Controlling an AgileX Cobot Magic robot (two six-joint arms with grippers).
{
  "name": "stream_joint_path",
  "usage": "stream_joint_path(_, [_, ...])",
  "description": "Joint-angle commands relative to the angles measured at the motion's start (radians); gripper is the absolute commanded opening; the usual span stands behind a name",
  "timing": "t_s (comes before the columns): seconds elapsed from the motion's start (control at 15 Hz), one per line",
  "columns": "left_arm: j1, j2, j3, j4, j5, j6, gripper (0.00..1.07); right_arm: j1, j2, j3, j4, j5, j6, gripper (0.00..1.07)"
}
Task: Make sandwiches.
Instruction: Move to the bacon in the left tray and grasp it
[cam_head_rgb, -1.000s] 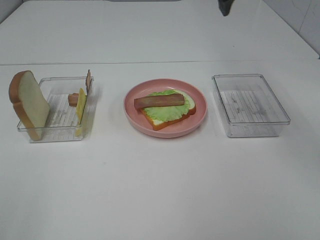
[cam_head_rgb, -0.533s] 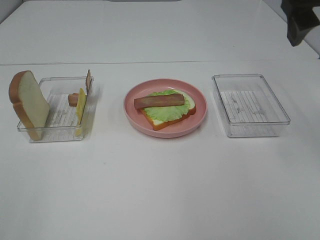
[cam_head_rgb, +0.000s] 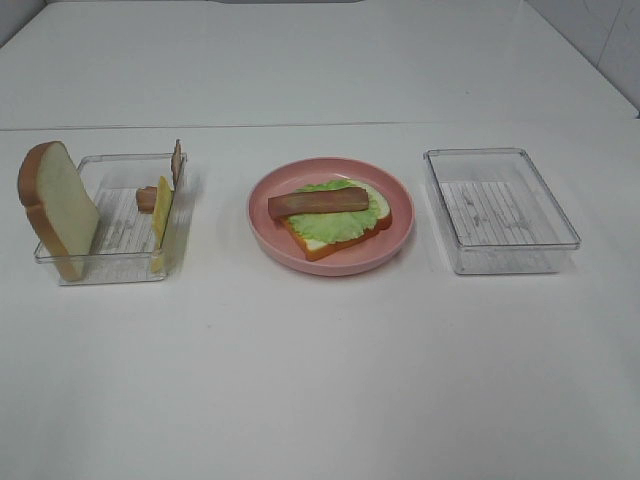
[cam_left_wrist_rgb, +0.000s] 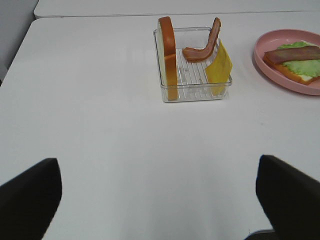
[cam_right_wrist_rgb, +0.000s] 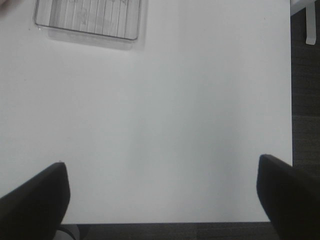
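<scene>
On the pink plate (cam_head_rgb: 400, 228) in the middle lies the sandwich: one toast slice (cam_head_rgb: 318, 244) with green lettuce (cam_head_rgb: 335, 224) and a bacon strip (cam_head_rgb: 318, 202) on top. It also shows in the left wrist view (cam_left_wrist_rgb: 295, 59). The clear left tray (cam_head_rgb: 120, 228) holds an upright toast slice (cam_head_rgb: 58, 207), a yellow cheese slice (cam_head_rgb: 162, 211) and a bacon strip (cam_head_rgb: 148, 197). My left gripper (cam_left_wrist_rgb: 157, 162) is open and empty, well short of that tray (cam_left_wrist_rgb: 192, 82). My right gripper (cam_right_wrist_rgb: 161, 164) is open and empty. Neither gripper shows in the high view.
An empty clear tray (cam_head_rgb: 500, 215) stands right of the plate and also shows in the right wrist view (cam_right_wrist_rgb: 90, 17). In that view the table's edge (cam_right_wrist_rgb: 291, 100) borders dark floor. A seam (cam_head_rgb: 320, 125) crosses the table behind the trays.
The dark right arm at the top right of the high view has moved right and out of the picture. The food and trays have not moved.
</scene>
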Motion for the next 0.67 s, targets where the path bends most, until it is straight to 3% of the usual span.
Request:
stream_joint_path(0.07, [0.001, -0.016, 0.002, -0.001, -0.004, -0.002, 1.01, -0.002, -0.105, 0.088, 0.002, -0.015, -0.01, 0.99])
stream_joint_path(0.33, [0.001, -0.016, 0.002, -0.001, -0.004, -0.002, 1.01, -0.002, -0.386, 0.286, 0.096, -0.062, -0.139, 0.99])
stream_joint_path(0.67, [0.001, -0.016, 0.002, -0.001, -0.004, -0.002, 1.01, -0.002, -0.543, 0.392, 0.185, -0.078, -0.148, 0.99])
